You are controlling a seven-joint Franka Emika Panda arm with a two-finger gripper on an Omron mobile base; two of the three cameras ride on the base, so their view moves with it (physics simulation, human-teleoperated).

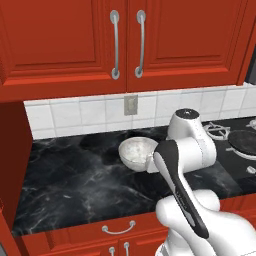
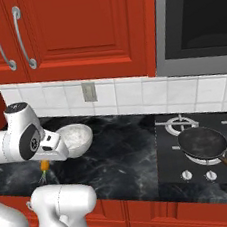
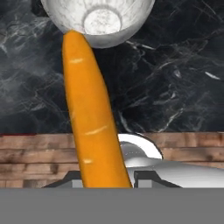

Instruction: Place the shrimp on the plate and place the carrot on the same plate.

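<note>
Carrot (image 3: 89, 118): a long orange stick, seen in the hand view running from between the finger tips at the bottom edge up toward the white bowl; its far tip overlaps the bowl's near rim in that view. In the right base view a bit of orange with a greenish wisp shows just below the white hand.
Gripper (image 3: 103, 181): closed around the thick end of the carrot, one dark finger tip on each side of it; the carrot lies across the line of the fingers.
Bowl (image 1: 136, 151): deep, white, with raised sides, sitting on the tabletop near the tiled wall; the arm's wrist hangs just in front of it and to its right in the left base view.
Tabletop (image 1: 75, 175): black marbled stone, with red drawers and grey handles below its front edge.
Arm (image 1: 187, 150): white with dark joints, bent over the tabletop's front part beside the bowl.
Floor (image 3: 39, 157): wood planks, seen in the hand view past the tabletop's front edge.
Stove (image 2: 192, 161): set into the tabletop to the right, well apart from the bowl, with a dark frying pan (image 2: 202, 142) on a burner.
Wall: white tiles with a grey outlet (image 1: 131, 105) above the bowl; red cabinets (image 1: 65, 40) overhead.
</note>
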